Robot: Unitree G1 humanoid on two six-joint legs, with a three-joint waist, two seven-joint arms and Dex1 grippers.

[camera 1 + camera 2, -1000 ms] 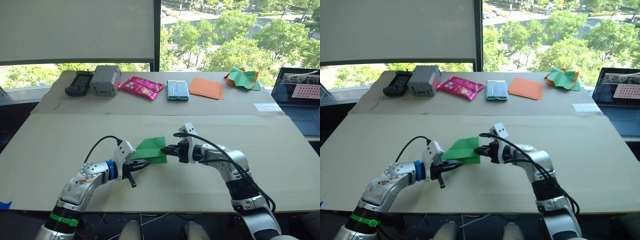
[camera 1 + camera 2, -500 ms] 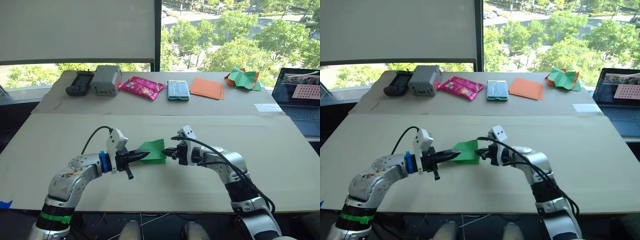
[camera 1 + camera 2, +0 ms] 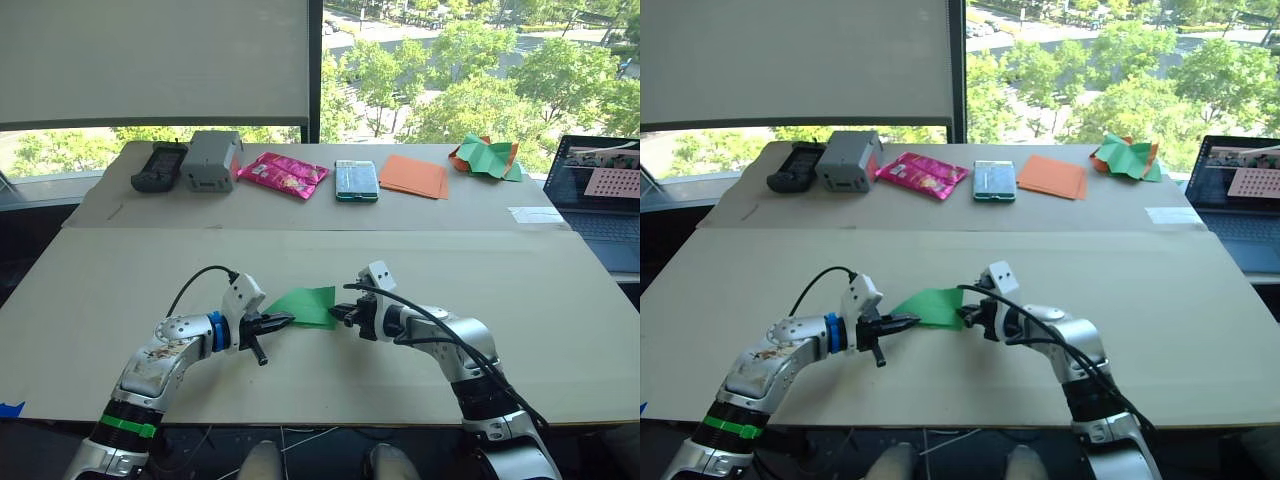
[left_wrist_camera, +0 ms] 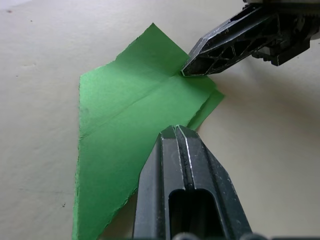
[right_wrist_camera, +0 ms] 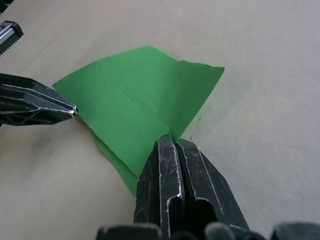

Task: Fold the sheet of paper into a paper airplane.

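1. Sheet of paper (image 3: 306, 304), green and folded with a crease line, sits near the middle of the near table (image 3: 120, 280).
2. Left gripper (image 3: 283, 319) pinches its left near edge, fingers closed on it.
3. Right gripper (image 3: 336, 313) clamps its right edge, fingers likewise closed on the paper.

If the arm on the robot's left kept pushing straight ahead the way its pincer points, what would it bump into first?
Probably the sheet of paper: the left gripper, fingers shut, already sits at its near edge. Beyond the green sheet, the right gripper faces it from the opposite edge, though depth is hard to judge.
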